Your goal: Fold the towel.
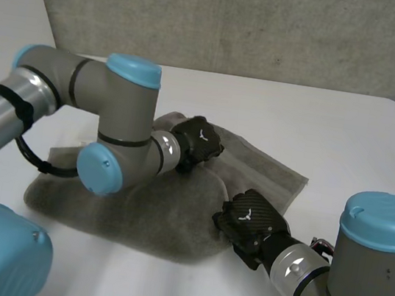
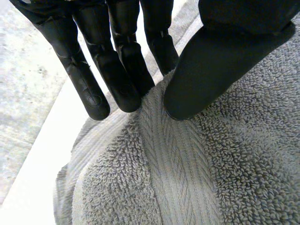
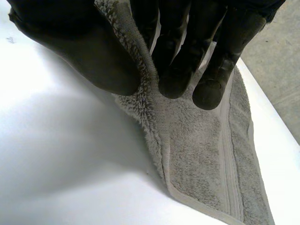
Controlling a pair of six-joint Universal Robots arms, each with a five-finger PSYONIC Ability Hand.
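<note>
A grey terry towel [image 1: 136, 213] lies rumpled on the white table [image 1: 347, 141], with one flap spread toward the right. My left hand [image 1: 197, 142] rests on the towel's far middle part. In the left wrist view its fingers [image 2: 117, 70] and thumb [image 2: 220, 61] pinch a raised ridge of the towel [image 2: 187, 178] along the woven band. My right hand [image 1: 252, 217] is at the towel's near right edge. In the right wrist view its thumb [image 3: 79, 47] and fingers [image 3: 187, 61] squeeze the hemmed edge of the towel [image 3: 201, 159], lifting it off the table.
My left arm [image 1: 110, 135] bends over the towel's left part. My right arm [image 1: 367, 255] stands at the near right. A concrete wall [image 1: 275, 26] rises behind the table's far edge. Bare tabletop stretches right of the towel.
</note>
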